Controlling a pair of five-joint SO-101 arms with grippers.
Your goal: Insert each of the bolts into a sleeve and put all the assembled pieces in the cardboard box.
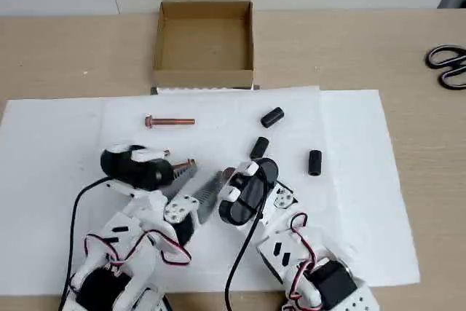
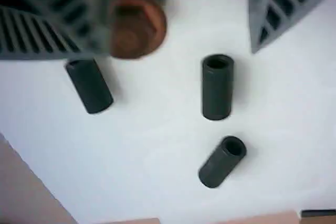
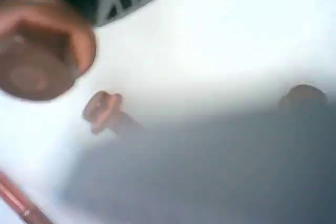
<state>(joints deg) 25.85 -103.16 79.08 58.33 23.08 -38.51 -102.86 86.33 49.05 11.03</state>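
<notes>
The left arm (image 1: pixel 135 213) is wearing white plastic shells fitted around glossy black motor blocks, with a rounded black housing capping its wrist. Red, white and black wires are looping loosely along its lower links, and a thick black cable is trailing off its side. Its jaws are showing as grey, ribbed wedges. The right arm (image 1: pixel 280 245) is sporting the same white-and-black build, with small dark screw heads dotting its brackets and a black cable hanging down.
</notes>
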